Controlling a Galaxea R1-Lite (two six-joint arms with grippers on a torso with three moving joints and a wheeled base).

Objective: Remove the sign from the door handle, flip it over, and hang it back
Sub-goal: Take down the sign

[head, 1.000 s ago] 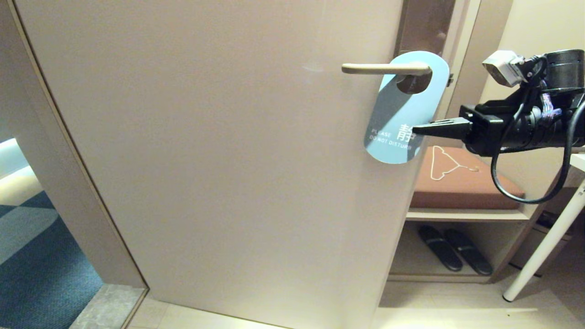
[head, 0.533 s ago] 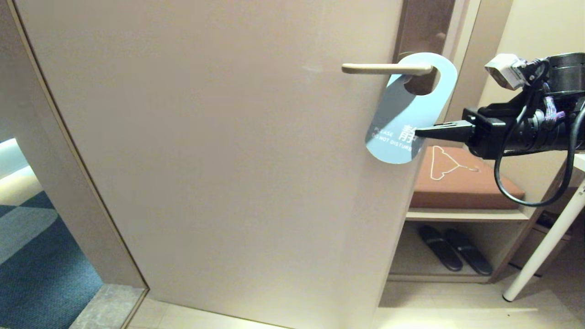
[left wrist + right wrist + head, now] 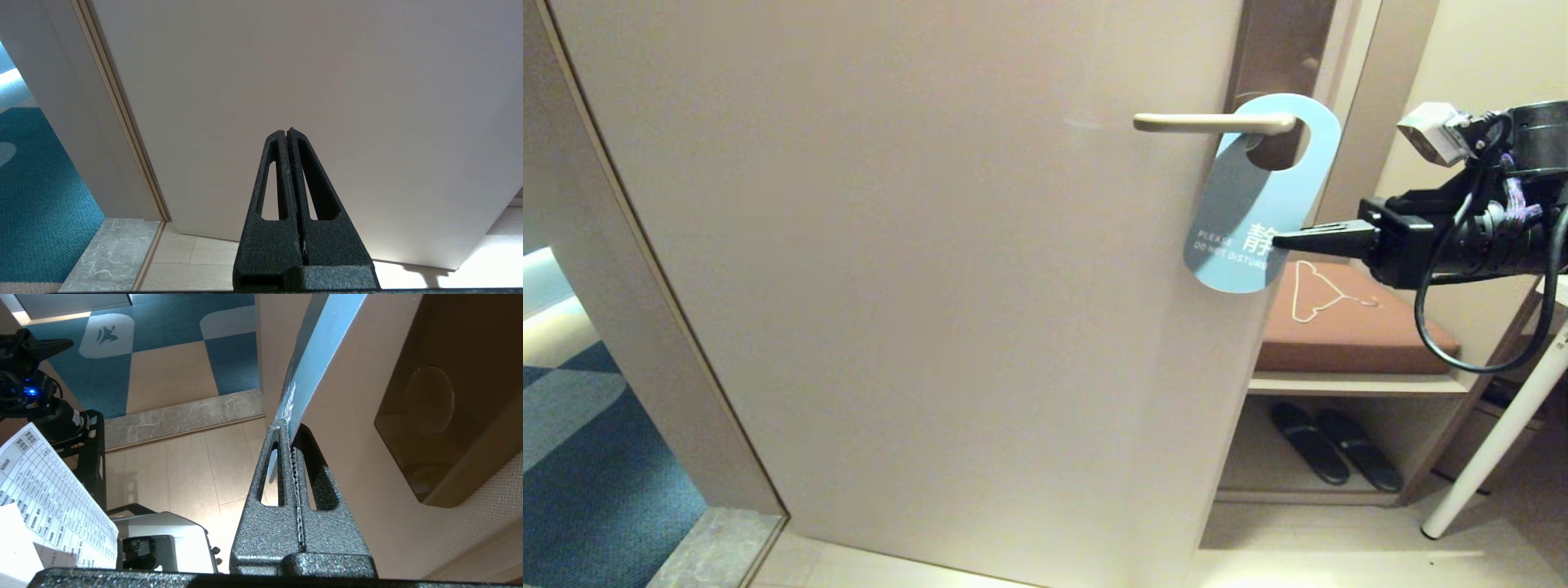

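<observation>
The blue-grey sign [image 3: 1258,204], its PLEASE DO NOT DISTURB face outward, hangs tilted with its oval hole round the right end of the door handle [image 3: 1209,123]. My right gripper [image 3: 1276,241] reaches in from the right and is shut on the sign's lower right edge. In the right wrist view the sign [image 3: 314,355] shows edge-on, pinched at the tips of the right gripper [image 3: 288,426]. My left gripper [image 3: 287,131] is shut on nothing and points at the lower part of the door; it does not show in the head view.
The beige door [image 3: 931,286] fills the middle. To its right a bench with a brown cushion [image 3: 1347,335] carries a white wire hanger [image 3: 1319,294], with black slippers [image 3: 1335,445] below. A white table leg [image 3: 1494,433] slants at the far right. Blue carpet [image 3: 588,474] lies at the left.
The right gripper has drawn back to the right with the sign. The sign's loop has slid right along the handle, and its lower end has moved right.
</observation>
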